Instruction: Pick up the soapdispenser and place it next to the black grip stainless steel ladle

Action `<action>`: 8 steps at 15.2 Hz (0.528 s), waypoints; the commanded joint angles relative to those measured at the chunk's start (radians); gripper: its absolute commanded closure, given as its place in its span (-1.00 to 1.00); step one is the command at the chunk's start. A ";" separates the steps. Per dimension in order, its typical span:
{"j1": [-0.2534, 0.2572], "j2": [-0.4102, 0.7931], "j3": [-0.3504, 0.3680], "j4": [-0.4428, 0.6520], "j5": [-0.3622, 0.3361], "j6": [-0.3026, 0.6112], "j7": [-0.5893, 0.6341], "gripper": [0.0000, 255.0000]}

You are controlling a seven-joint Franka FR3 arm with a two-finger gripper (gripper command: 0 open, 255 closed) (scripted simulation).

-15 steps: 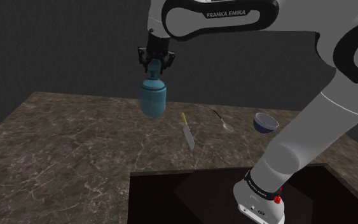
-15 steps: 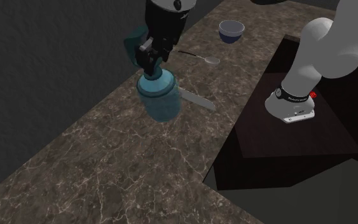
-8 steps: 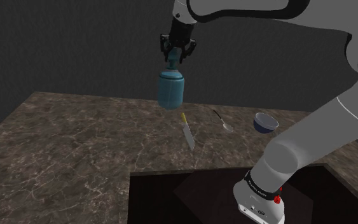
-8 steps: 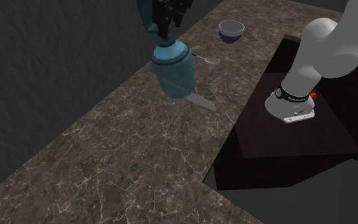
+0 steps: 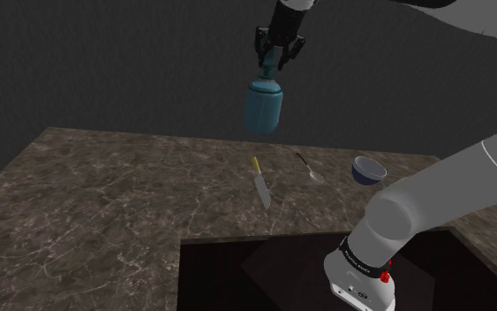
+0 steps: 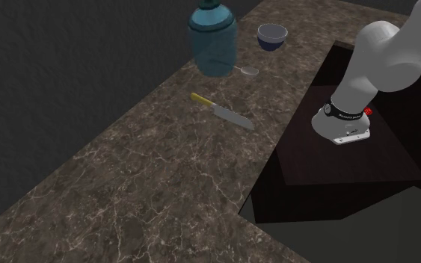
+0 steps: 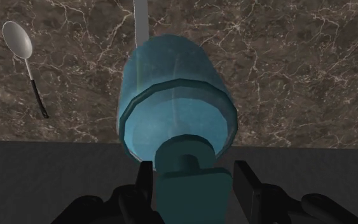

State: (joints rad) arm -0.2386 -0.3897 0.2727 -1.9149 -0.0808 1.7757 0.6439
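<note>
I seem to be in a home kitchen: a dark veined stone countertop (image 5: 105, 185) beneath me carries a yellow-handled knife (image 5: 260, 185), a ladle (image 5: 309, 168) and a small bowl (image 5: 368, 164), with a grey wall (image 5: 105, 62) behind.

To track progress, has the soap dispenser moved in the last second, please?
Yes. In the shoulder view the soap dispenser rose and shifted right, from left of the knife to above it.

On the counter (image 5: 105, 194) the ladle (image 5: 310, 168) lies between the knife (image 5: 261, 183) and the bowl (image 5: 368, 170); the dispenser (image 5: 264, 106) hangs above them.
</note>
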 commanded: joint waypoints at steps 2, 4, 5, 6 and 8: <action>-0.013 -0.035 -0.051 0.019 0.005 -0.045 -0.070 1.00; -0.022 -0.047 -0.083 0.044 0.005 -0.079 -0.113 1.00; -0.027 -0.052 -0.098 0.058 0.004 -0.096 -0.135 1.00; -0.032 -0.055 -0.114 0.074 0.003 -0.113 -0.156 1.00; -0.041 -0.059 -0.146 0.110 0.001 -0.148 -0.199 1.00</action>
State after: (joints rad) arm -0.2746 -0.4443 0.1453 -1.8299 -0.0786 1.6533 0.4707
